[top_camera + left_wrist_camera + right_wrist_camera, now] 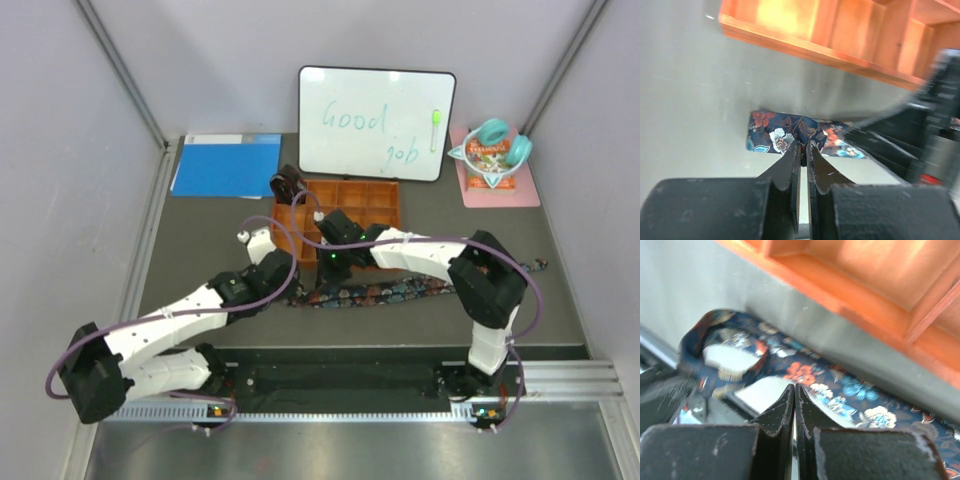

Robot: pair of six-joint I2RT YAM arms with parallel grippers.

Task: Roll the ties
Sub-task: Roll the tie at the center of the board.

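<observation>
The dark grey worktop (pixel 200 230) spread out under me, and at its back leaned the white rectangular whiteboard (pixel 376 122) with "Good job" written on it. In front of that sat the orange plastic compartment tray (pixel 380 205), and both my arms were stretched towards its near edge.

Along that edge, with a band of bare worktop between, lay the long navy fabric necktie with the small floral print (pixel 380 294). It was a flat strip running off to my right, well past my right arm. At its left end it curled up into one open loop, so the roll had barely begun, I reckoned. The other one, the dark maroon fabric tie (pixel 287 187), was a tight little coil at the tray's far left corner. Whether it sat in a compartment or on the rim I couldn't tell.

My left pincer (pixel 803 146) was closed down to a hairline slit, tips right at the near edge of the floral end, and it looked to be nipping the cloth there. My right pincer (pixel 793 389) was fully closed on nothing, tips over the flat strip just beside the loop. Touching or hovering, I couldn't say.

I judged this cloth light, soft, limp and probably slippery, with no stiffness to keep a coil, so it would spring open if released. The best hold was the narrow end, pinched across the layers, with the other pincer pinning the strip.
</observation>
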